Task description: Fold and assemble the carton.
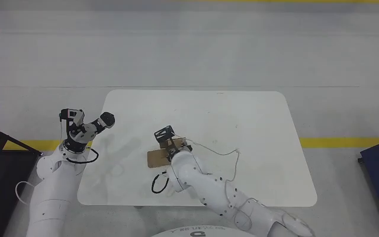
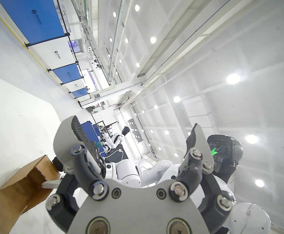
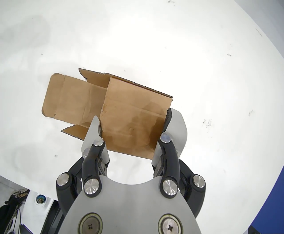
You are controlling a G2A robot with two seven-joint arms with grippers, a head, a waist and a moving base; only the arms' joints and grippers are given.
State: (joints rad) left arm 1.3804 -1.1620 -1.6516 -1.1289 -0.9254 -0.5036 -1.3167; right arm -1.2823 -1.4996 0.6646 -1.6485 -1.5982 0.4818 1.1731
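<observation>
Closest in, the right hand (image 3: 133, 114) bends down over the carton (image 3: 75, 99). Its fingers (image 3: 176, 126) are drawn partway in, one pad against each long side of the brown body, so the box is pinched between them. The carton sits on the white desk (image 1: 254, 118), only half formed. The part inside the hand's hold stands up as a shallow sleeve with a creased top panel. At the end away from the hand the flaps are open: one big tuck flap lies flat on the desk, and two small side flaps angle outward.

Just beside the carton, a thin pale cable (image 1: 216, 152) trails off across the desk on the side away from the left arm.

Well apart from the carton, out by the desk's rounded corner, the left hand (image 2: 135, 126) is lifted clear of the surface. Its fingers are spread wide with nothing between them, and it tilts up towards the ceiling lights (image 2: 233, 78).

Beyond the carton most of the desk stretches bare and white. Farther off, a yellow stripe (image 1: 337, 142) runs along the grey floor. Farthest from the carton, blue panels (image 2: 33, 20) line the hall.
</observation>
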